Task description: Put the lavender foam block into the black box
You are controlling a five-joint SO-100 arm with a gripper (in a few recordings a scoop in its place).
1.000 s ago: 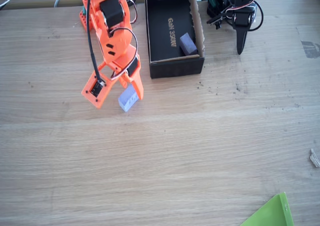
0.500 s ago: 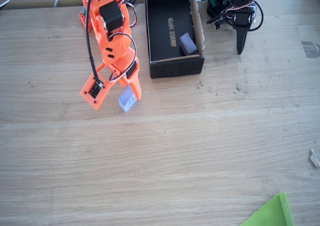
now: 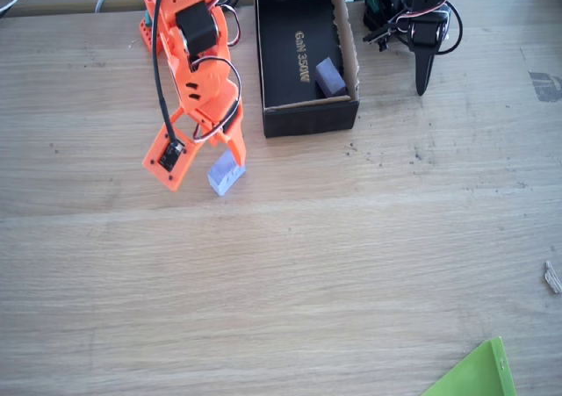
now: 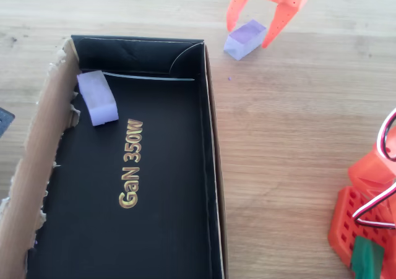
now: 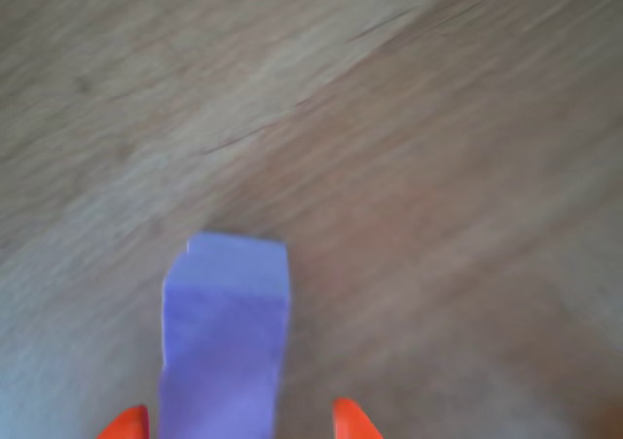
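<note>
The lavender foam block lies on the wooden table, left of the black box's near end in the fixed view. My orange gripper hangs over it, open. From overhead, the gripper has one finger on each side of the block. In the wrist view the block runs between the two orange fingertips, close to the left one and with a gap to the right one. The box is open, with gold lettering on its floor.
A darker purple block lies inside the box against the brown cardboard wall. A green sheet pokes in at the table's lower right corner. The arm's orange base stands left of the box in the overhead view.
The gripper has shifted slightly up the picture toward the arm's base. The lavender block has stayed in the same spot on the table.
</note>
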